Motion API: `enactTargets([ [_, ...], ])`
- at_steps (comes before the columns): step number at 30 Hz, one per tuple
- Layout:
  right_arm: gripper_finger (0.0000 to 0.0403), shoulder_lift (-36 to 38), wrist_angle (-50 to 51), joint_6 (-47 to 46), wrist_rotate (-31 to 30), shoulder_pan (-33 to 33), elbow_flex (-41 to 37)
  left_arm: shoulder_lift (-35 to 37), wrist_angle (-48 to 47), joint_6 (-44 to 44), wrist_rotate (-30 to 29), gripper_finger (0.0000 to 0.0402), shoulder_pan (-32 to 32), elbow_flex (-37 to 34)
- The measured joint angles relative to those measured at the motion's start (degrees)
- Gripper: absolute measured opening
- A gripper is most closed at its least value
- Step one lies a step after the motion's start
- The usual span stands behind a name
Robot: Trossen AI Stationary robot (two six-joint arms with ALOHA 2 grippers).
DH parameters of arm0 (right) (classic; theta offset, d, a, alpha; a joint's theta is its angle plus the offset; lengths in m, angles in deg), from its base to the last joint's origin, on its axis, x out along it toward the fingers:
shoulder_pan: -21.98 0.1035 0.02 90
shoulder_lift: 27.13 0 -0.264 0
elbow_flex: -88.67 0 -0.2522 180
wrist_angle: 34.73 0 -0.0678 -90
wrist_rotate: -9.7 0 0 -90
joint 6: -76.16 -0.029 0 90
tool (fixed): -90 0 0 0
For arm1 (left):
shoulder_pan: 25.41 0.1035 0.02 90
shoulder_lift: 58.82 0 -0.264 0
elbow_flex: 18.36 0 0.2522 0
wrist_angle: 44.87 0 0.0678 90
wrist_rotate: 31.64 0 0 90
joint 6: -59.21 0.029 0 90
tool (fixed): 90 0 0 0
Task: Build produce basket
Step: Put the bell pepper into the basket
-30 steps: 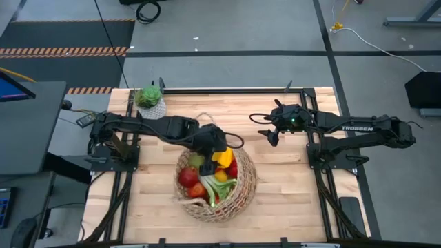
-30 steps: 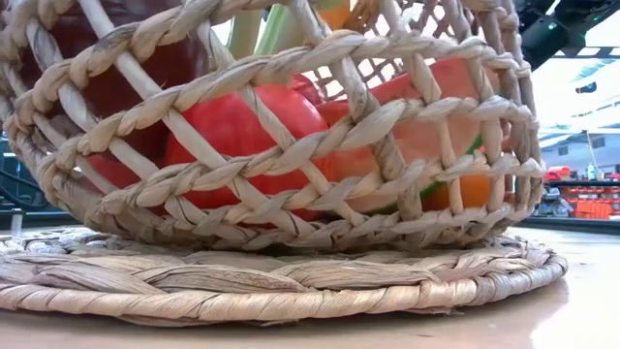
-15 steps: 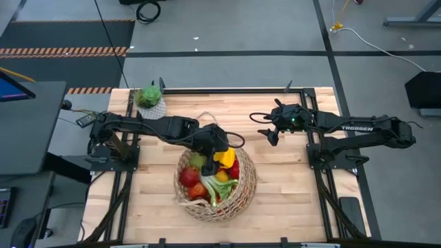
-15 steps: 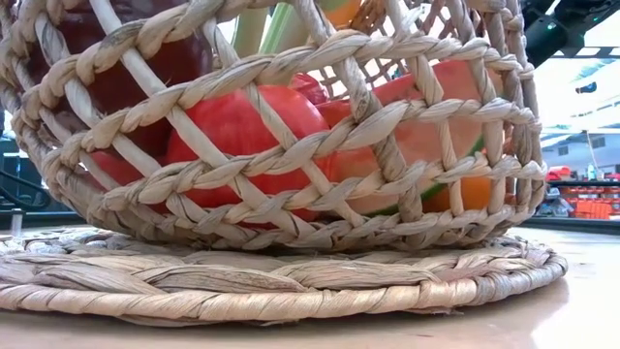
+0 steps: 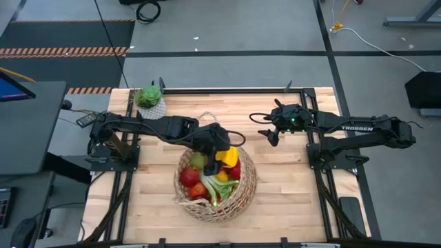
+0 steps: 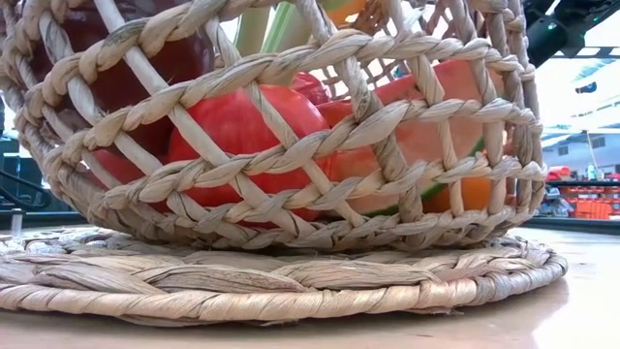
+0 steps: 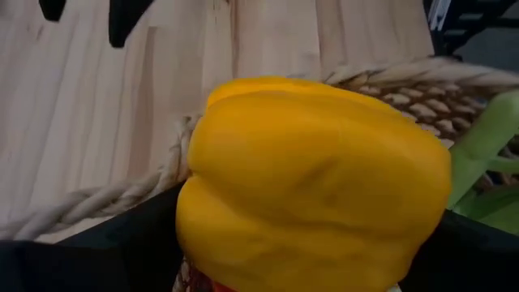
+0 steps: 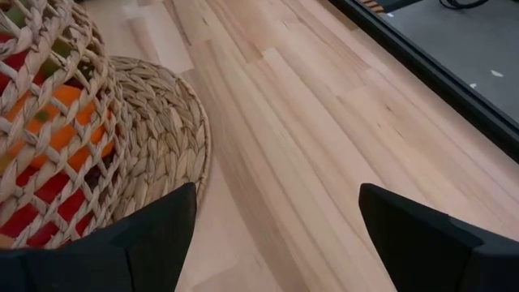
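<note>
The tan wicker basket (image 5: 215, 184) stands on a round woven mat (image 6: 291, 276) at the table's middle, filled with red apples (image 6: 242, 126), an orange, green produce and a leek. My left gripper (image 5: 222, 156) is over the basket's far rim, shut on a yellow bell pepper (image 7: 312, 191). My right gripper (image 5: 270, 135) hangs open and empty over bare table, to the right of and beyond the basket. My left gripper pinches the yellow pepper's two sides (image 7: 190, 219) between its two fingers, coming from above over the basket's far rim. The pepper is lifted clear above the other produce, filling the space between the fingers.
A small green plant in a white pot (image 5: 150, 101) stands at the table's far left corner. Bare wooden table (image 8: 324, 138) lies right of the basket and mat.
My left gripper has carried the yellow pepper a little toward the table's right edge over the basket's far rim. The basket has rocked slightly on its mat.
</note>
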Motion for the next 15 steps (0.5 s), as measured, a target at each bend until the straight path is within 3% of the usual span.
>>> enactTargets([
  [15,0.0348,0.0,-1.0,0.2,0.0,0.0,0.0,0.0,2.3,1.2,0.0,0.0353,0.0,0.1],
])
